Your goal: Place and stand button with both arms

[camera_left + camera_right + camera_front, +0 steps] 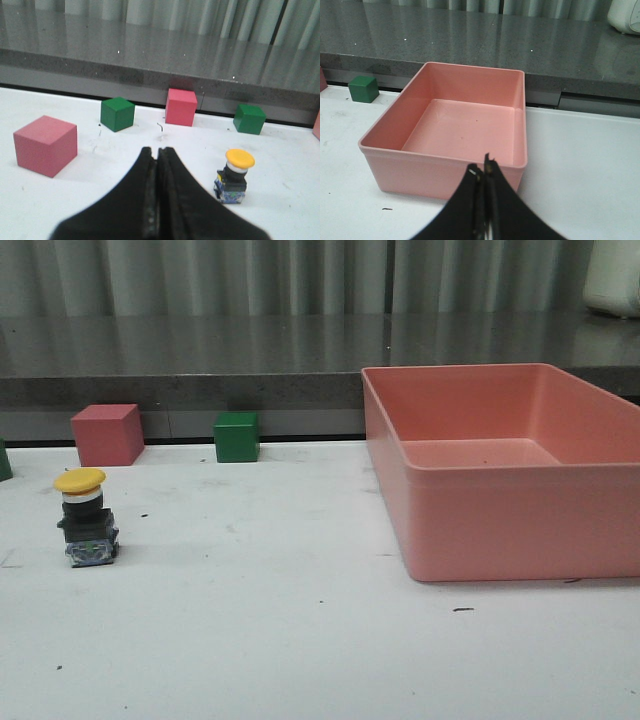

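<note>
The button (pixel 85 517) is already standing upright on the white table (pixel 300 640), yellow cap on top and blue-green base down, on the left side of the front view, well apart from the large pink bin (pixel 500 465) that is sitting on the right. Behind it, along the back edge, a pink cube (pixel 107 434) and a green cube (pixel 237 436) are resting untouched. Neither arm is showing in the front view. In the left wrist view, the left gripper (pixel 158 155) is hovering with its jaws pressed together and holding nothing, the button (pixel 233 174) standing near it and off to one side, with more pink and green cubes beyond. In the right wrist view, the right gripper (pixel 483 172) is likewise carrying its jaws closed and empty, facing the near wall of the bin (pixel 445 170), whose inside is looking bare. Judging from how things are lying, the placing and standing step is looking done, or else nothing is being handled yet; the pictures alone are not settling which. If a further grasp is wanted, the left jaws would need opening and aligning around the black body below the cap, coming in gently so that the narrow base is not tipping over.
</note>
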`<state>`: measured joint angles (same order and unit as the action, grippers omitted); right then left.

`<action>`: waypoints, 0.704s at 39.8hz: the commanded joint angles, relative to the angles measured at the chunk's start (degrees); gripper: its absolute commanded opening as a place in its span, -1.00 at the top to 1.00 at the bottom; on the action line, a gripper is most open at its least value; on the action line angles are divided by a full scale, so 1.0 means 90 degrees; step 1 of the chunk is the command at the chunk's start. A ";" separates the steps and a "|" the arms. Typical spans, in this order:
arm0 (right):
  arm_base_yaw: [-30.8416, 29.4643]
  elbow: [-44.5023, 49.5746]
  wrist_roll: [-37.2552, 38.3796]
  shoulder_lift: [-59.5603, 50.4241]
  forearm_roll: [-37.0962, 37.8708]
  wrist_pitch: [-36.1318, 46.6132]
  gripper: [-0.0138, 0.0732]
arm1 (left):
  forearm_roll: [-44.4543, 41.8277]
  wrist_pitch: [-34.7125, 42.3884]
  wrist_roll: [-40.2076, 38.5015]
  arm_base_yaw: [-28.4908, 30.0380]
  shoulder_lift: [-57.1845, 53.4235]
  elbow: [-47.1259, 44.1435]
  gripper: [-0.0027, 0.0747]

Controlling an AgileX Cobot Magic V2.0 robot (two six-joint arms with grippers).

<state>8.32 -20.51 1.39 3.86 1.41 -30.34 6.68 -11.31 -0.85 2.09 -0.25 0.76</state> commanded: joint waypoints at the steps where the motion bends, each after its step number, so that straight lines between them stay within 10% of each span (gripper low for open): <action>1: -0.0038 -0.0155 -0.0050 0.0058 0.0073 0.0558 0.84 | 0.0065 0.0824 -0.0065 -0.0121 -0.0146 -0.0123 0.98; 28: -0.0038 -0.0155 -0.0050 0.0058 0.0073 0.0552 0.84 | 0.0052 0.0773 -0.0065 -0.0183 -0.0146 -0.0231 0.98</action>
<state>8.32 -20.51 1.39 3.86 1.41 -30.34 6.68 -9.38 -0.85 0.78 -0.25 -0.48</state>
